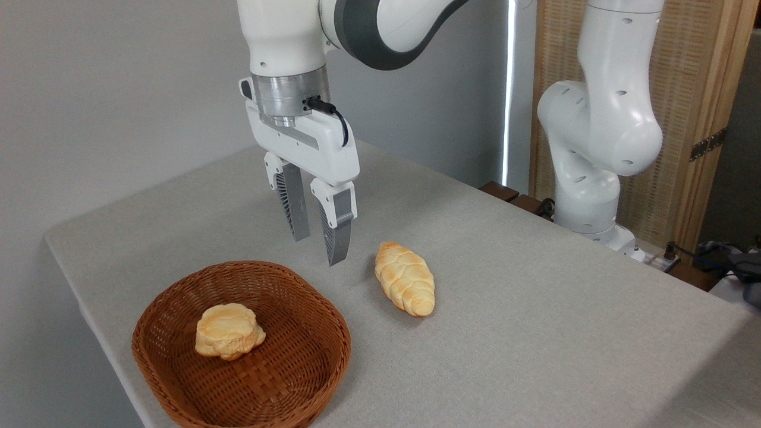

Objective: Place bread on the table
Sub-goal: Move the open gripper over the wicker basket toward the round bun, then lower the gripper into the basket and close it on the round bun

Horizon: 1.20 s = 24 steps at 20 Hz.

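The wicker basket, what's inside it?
One small golden bun lies in the basket, left of its middle. The woven floor is otherwise bare; only the spot beneath the bun is hidden.

A brown woven wicker basket (pixel 241 348) sits at the lower left. To the right of the basket, apart from it, lies a pale braided oval loaf (pixel 405 279), its length running away from the camera. Far beyond the basket to the right stands a wooden-framed woven screen (pixel 692 119) with a metal hinge (pixel 707 144). Dark cables (pixel 707 255) lie below it.
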Motion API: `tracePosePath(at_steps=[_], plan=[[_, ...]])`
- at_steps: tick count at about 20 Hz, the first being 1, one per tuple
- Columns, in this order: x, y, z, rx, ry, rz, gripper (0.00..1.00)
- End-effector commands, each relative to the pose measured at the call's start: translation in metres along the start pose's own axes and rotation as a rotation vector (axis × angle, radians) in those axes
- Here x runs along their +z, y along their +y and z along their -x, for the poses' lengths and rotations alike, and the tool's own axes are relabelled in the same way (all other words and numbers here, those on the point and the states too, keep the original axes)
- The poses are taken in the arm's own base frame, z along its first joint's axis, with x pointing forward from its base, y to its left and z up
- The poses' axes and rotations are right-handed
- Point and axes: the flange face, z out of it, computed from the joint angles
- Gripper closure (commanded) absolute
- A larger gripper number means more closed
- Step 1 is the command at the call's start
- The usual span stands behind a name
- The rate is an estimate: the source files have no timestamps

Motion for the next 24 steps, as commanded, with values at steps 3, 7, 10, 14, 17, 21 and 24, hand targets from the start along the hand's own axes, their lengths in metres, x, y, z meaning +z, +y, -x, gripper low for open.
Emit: tracePosePath(at_steps=[3, 7, 10, 14, 17, 21, 24], plan=[[-0.005, -0.010, -0.012, -0.003, 0.080, -0.054, 0.00], [0.011, -0.021, -0.031, 0.000, 0.150, -0.114, 0.00], [0.029, -0.029, -0.045, 0.003, 0.191, -0.152, 0.00], [0.061, -0.037, -0.065, 0.008, 0.250, -0.200, 0.00], [0.076, -0.040, -0.074, 0.009, 0.290, -0.229, 0.00], [0.097, -0.041, -0.079, 0.018, 0.276, -0.229, 0.00], [0.106, -0.040, -0.081, 0.023, 0.263, -0.224, 0.00]])
